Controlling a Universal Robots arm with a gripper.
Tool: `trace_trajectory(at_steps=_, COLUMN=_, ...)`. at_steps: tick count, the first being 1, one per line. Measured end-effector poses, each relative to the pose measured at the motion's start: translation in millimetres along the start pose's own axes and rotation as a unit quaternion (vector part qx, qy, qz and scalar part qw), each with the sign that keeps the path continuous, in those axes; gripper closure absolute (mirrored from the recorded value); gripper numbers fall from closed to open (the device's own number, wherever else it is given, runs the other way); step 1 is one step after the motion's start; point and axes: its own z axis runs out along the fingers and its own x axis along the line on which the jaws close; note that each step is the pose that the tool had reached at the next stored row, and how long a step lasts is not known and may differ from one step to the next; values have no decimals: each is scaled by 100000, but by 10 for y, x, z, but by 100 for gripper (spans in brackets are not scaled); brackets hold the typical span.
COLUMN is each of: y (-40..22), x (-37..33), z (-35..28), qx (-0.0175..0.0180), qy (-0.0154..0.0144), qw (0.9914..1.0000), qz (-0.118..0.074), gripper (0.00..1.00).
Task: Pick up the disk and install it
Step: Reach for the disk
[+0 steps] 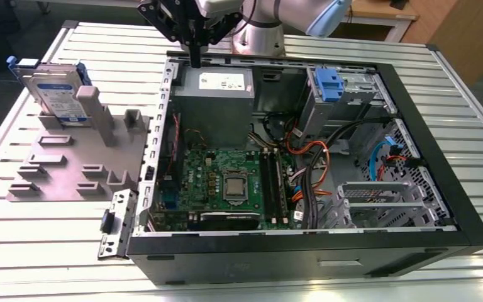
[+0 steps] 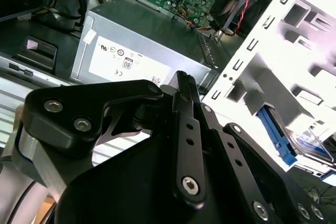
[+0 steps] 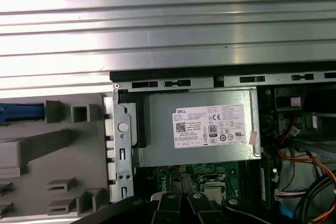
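hovering over the far rim of the open computer case (image 1: 309, 255), the gripper (image 1: 195, 55) has its fingers pressed together with nothing between them, just above the grey power supply (image 1: 216, 94). bare slatted table (image 1: 40, 264) runs along the case's outer walls. on the exterior view's left, well apart from the gripper, the disk (image 1: 57, 88) stands on edge in a slot of the grey holder (image 1: 65, 170), with open air above it. its labelled face turns toward the exterior camera. its long axis seems to run upward out of the slot, though the angle leaves that unsure.
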Motion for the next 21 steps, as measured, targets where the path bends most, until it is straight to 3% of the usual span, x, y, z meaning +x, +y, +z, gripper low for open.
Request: trace_trajectory(at_steps=21, y=-5, x=60, z=0, qx=2, qy=2, qw=100000, qz=0, gripper=89)
